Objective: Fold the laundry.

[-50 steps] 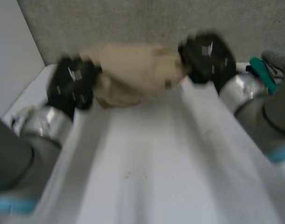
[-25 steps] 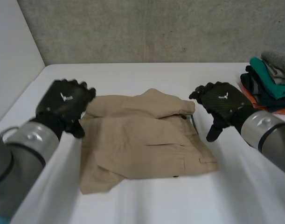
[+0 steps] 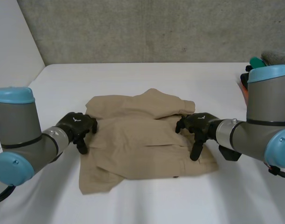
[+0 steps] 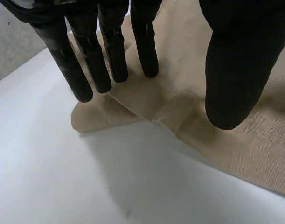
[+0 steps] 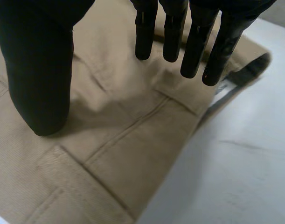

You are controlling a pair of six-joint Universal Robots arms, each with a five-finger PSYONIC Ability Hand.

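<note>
Folded tan trousers [image 3: 142,140] lie flat in the middle of the white table [image 3: 133,79]. My left hand [image 3: 77,128] rests low at the cloth's left edge. In the left wrist view its fingers [image 4: 109,51] are straight over the hem of the trousers [image 4: 254,140], thumb held apart, holding nothing. My right hand [image 3: 196,126] is at the right edge, near the waistband. In the right wrist view its fingers [image 5: 179,32] are straight just above the trousers [image 5: 119,140], thumb spread wide, with nothing pinched.
A stack of folded clothes [image 3: 277,57] in green, grey and dark colours sits at the table's far right, partly behind my right arm [image 3: 268,121]. A grey wall runs behind the table. Bare table lies in front of and behind the trousers.
A second ago both hands held the bunched trousers up at the back. The trousers now lie flat, and both hands have let go, opened and dropped to the cloth's side edges.
</note>
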